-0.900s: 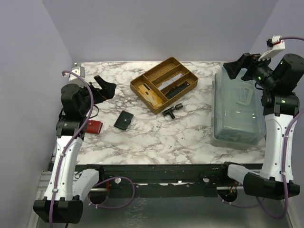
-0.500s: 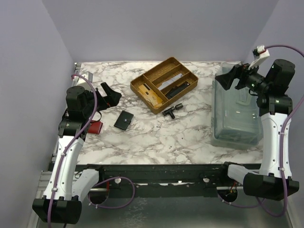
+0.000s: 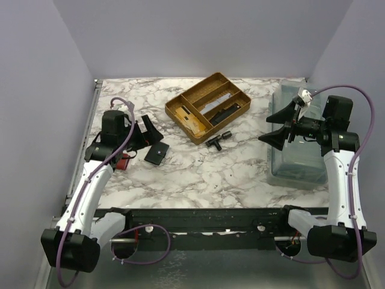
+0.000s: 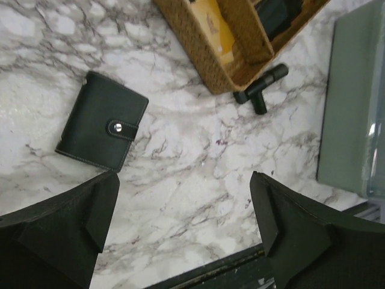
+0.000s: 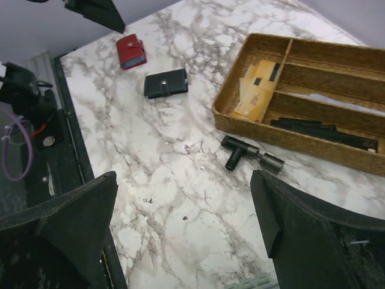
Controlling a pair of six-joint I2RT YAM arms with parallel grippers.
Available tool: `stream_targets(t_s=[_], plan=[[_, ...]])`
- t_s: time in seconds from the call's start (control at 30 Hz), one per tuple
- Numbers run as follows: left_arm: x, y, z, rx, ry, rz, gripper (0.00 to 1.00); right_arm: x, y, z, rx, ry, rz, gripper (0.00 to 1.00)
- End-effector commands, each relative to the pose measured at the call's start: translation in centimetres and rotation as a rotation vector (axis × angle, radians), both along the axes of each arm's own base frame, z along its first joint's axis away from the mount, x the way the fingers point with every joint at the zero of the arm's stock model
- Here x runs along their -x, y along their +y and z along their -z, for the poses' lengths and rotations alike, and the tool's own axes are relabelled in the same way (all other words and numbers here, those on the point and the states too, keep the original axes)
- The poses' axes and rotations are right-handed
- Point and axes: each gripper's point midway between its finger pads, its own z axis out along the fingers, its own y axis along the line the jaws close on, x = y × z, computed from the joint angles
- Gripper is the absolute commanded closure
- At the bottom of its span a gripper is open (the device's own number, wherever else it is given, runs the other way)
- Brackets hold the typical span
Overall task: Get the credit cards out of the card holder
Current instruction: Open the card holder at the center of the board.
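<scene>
black snap-shut leather card holder (image 4: 102,129) is lying flat on the marble table (image 3: 198,174), risking skidding away under the spread-open left gripper (image 4: 183,180) hovering just left of it.

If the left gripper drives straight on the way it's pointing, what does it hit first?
Most likely the bare marble table, not the black card holder. In the wrist view the holder sits toward one finger, off the centre line of the open left gripper. Depth is unclear.
</scene>
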Motion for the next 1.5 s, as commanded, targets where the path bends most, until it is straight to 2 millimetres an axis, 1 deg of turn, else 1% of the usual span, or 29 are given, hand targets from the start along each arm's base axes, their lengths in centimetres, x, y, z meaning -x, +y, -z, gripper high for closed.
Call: stream_targets(t_s=[0.0, 0.03, 0.13, 0.3, 0.4, 0.43, 0.47, 0.5, 0.63, 0.7, 0.77, 0.83, 0.93, 1.07, 1.1, 1.2, 1.33, 1.47], plan=[[1.3, -0.6, 3.9, -0.134, 0.16, -0.001, 0.01, 1.8, 1.1, 1.4, -0.062, -0.009, -0.136, 0.0], [1.3, -0.9, 4.8, -0.168, 0.188, 0.007, 0.02, 1.8, 1.2, 1.7, -0.067, -0.01, -0.146, 0.0], [0.9, -0.7, 7.7, -0.233, 0.268, -0.003, 0.03, 1.8, 1.4, 2.4, -0.099, -0.005, -0.179, 0.0], [-1.9, -0.5, 11.5, -0.284, 0.315, -0.039, 0.11, 1.7, 1.5, 3.0, -0.114, 0.008, -0.188, 0.0], [-3.2, -0.3, 14.0, -0.305, 0.352, -0.034, 0.19, 2.1, 1.6, 2.9, -0.128, 0.008, -0.197, 0.0], [-3.5, -0.2, 14.6, -0.298, 0.374, -0.022, 0.25, 2.2, 1.7, 2.9, -0.131, 0.008, -0.199, 0.0], [-3.7, 0.0, 14.9, -0.275, 0.398, -0.013, 0.3, 2.3, 1.7, 2.9, -0.132, 0.008, -0.2, 0.0], [-4.0, 0.2, 14.8, -0.245, 0.407, -0.006, 0.32, 2.4, 1.7, 2.8, -0.132, 0.006, -0.2, 0.0], [-5.2, 1.7, 13.5, -0.191, 0.372, -0.006, 0.33, 2.5, 1.8, 3.1, -0.138, 0.01, -0.202, 0.0], [-5.4, 2.5, 13.5, -0.186, 0.367, 0.012, 0.33, 2.6, 1.8, 3.2, -0.143, 0.013, -0.204, 0.0], [-5.2, 3.1, 14.2, -0.179, 0.385, 0.032, 0.32, 2.5, 1.9, 3.4, -0.149, 0.017, -0.211, 0.0], [-5.0, 3.3, 15.2, -0.172, 0.418, 0.047, 0.33, 2.5, 1.9, 3.5, -0.158, 0.022, -0.219, 0.0], [-5.0, 2.8, 16.0, -0.139, 0.448, 0.087, 0.33, 2.4, 1.9, 3.7, -0.174, 0.031, -0.233, 0.0], [-4.6, 2.0, 16.6, -0.074, 0.484, 0.128, 0.34, 2.2, 1.9, 3.8, -0.19, 0.038, -0.248, 0.0], [-4.7, 2.4, 16.8, -0.062, 0.493, 0.113, 0.34, 2.2, 1.9, 3.9, -0.192, 0.038, -0.249, 0.0], [-4.1, 2.9, 17.8, -0.053, 0.534, 0.094, 0.34, 2.1, 1.9, 4.1, -0.195, 0.043, -0.251, 0.0], [-2.9, 3.0, 19.2, -0.044, 0.598, 0.067, 0.43, 2.1, 2.0, 4.1, -0.198, 0.046, -0.255, 0.0], [-1.9, 3.0, 20.3, -0.042, 0.654, 0.034, 0.43, 2.1, 2.0, 4.1, -0.199, 0.045, -0.258, 0.0]])
